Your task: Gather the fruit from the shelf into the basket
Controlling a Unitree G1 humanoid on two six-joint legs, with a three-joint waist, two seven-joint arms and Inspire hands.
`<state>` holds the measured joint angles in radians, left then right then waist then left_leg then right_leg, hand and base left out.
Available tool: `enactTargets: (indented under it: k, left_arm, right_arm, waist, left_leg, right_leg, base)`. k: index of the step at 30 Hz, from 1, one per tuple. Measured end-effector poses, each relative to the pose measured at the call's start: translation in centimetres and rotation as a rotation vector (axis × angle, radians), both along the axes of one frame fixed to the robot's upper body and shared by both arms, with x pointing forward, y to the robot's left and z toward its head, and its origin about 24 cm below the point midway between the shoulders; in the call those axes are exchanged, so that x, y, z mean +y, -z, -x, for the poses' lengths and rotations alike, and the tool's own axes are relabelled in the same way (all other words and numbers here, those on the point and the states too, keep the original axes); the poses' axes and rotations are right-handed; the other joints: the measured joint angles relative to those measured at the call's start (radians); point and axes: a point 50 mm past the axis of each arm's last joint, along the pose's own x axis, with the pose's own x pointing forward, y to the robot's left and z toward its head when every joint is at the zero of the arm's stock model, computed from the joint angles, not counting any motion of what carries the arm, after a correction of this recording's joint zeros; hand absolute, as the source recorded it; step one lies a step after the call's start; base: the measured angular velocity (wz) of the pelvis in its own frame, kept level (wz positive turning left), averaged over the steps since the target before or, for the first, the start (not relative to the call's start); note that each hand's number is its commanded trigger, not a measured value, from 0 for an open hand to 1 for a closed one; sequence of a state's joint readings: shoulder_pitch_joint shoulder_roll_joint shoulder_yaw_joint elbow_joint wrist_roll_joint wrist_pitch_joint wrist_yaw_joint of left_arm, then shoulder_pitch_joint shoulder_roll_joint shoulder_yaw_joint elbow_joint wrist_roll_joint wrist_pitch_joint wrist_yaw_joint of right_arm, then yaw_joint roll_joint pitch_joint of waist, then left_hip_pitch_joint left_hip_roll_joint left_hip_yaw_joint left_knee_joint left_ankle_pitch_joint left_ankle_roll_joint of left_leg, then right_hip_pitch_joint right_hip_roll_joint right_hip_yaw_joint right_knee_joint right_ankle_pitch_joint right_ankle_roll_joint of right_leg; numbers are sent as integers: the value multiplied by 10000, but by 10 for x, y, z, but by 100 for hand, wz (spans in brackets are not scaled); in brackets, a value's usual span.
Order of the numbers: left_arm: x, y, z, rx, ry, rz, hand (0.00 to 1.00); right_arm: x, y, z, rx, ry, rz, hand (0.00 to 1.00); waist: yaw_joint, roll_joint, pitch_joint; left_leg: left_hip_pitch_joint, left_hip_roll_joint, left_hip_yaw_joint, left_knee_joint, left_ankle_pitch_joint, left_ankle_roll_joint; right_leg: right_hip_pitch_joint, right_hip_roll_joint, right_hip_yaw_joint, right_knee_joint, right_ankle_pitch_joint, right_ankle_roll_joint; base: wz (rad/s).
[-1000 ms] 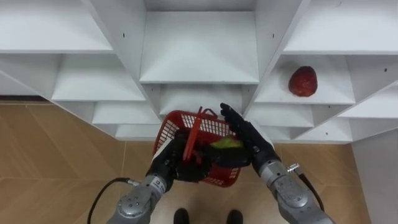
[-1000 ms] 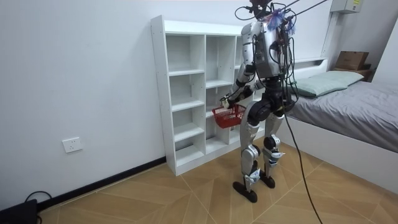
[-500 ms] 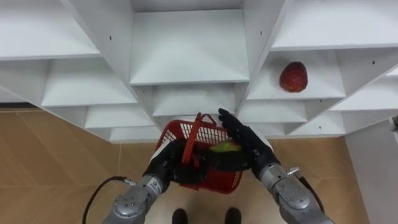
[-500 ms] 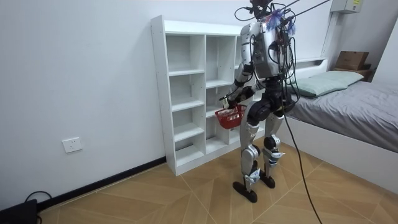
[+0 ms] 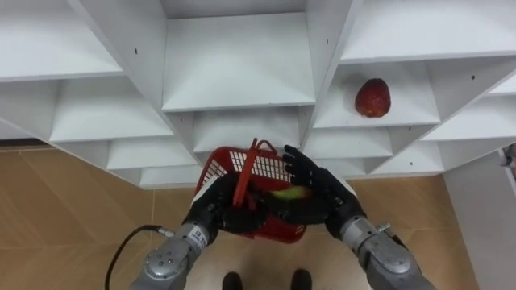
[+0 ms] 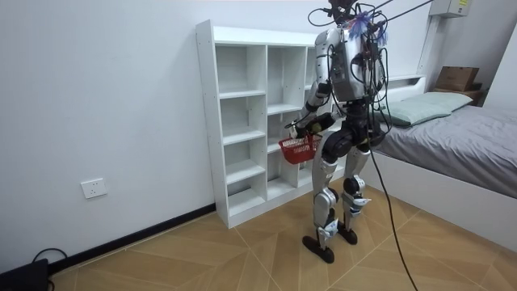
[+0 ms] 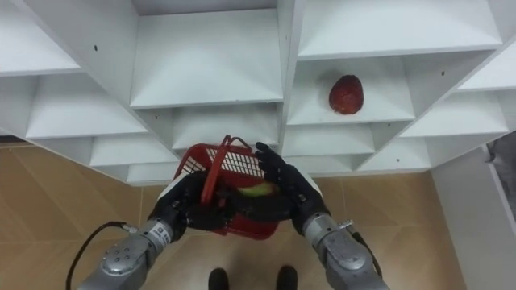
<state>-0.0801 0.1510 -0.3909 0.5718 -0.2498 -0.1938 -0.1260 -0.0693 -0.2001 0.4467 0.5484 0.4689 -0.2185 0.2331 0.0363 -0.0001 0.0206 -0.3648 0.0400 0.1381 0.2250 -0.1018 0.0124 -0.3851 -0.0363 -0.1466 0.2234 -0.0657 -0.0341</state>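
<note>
I hold a red mesh basket point(image 5: 270, 164) in front of a white shelf unit point(image 5: 242, 72). My left hand point(image 5: 214, 216) is shut on the basket's upright handle. My right hand point(image 5: 319, 184) reaches over the basket from the right with straight fingers. A yellow-green fruit point(image 5: 291, 193) lies in that hand, above the basket. A red fruit point(image 5: 372, 97) sits alone on a shelf in the right column, above and to the right of the basket. In the room view the basket point(image 6: 297, 149) hangs at hip height before the shelves.
The white shelf unit point(image 6: 242, 121) stands against the wall, its other compartments bare. A bed point(image 6: 460, 145) stands at the room view's right. Wooden floor point(image 5: 64, 217) lies below the shelves.
The camera has shifted, so the shelves and red fruit sit further left in the picture. Both hands and the basket stay together, at about the same height as before.
</note>
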Motion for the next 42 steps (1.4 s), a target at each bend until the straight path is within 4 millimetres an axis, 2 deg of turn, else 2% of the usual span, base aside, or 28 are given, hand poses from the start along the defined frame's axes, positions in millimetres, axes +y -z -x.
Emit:
enactTargets:
  k: [4,13,25,38,42]
  left_arm:
    - [-2,-7,-2,-371,-12,182,100]
    - [-1,-7,-2,-422,49,8,100]
    - [-1,-7,-1,-407,-22,-29,100]
    - [-1,-3,3,-214,-196,132,100]
    - [1,-2,5,-135,-229,111,100]
  right_arm:
    - [-3,2,4,331,-193,-804,0]
    - [-3,6,8,1037,-290,-1411,0]
    - [-2,7,7,1067,-317,-1426,0]
    - [-2,2,3,623,-672,-743,0]
    - [0,-5,-2,119,-843,-241,0]
  waist:
    - [31,-2,1]
    - [-1,-2,7]
    - [-11,-10,50]
    - [-38,-20,54]
    - [-79,-113,105]
  left_leg:
    - [7,0,10,8,0,0]
    - [12,-5,29,7,-2,-2]
    - [21,-4,45,-39,-7,-9]
    - [5,-9,171,-68,-13,-18]
    - [5,-9,217,-40,-12,-17]
  right_leg:
    - [-2,-14,10,9,1,3]
    - [-1,13,53,12,7,4]
    - [-10,15,54,-17,7,5]
    - [-106,18,93,5,6,4]
    - [-154,8,119,77,-4,4]
  base:
    - [0]
    - [0]
    - [0]
    - [-2]
    - [-1]
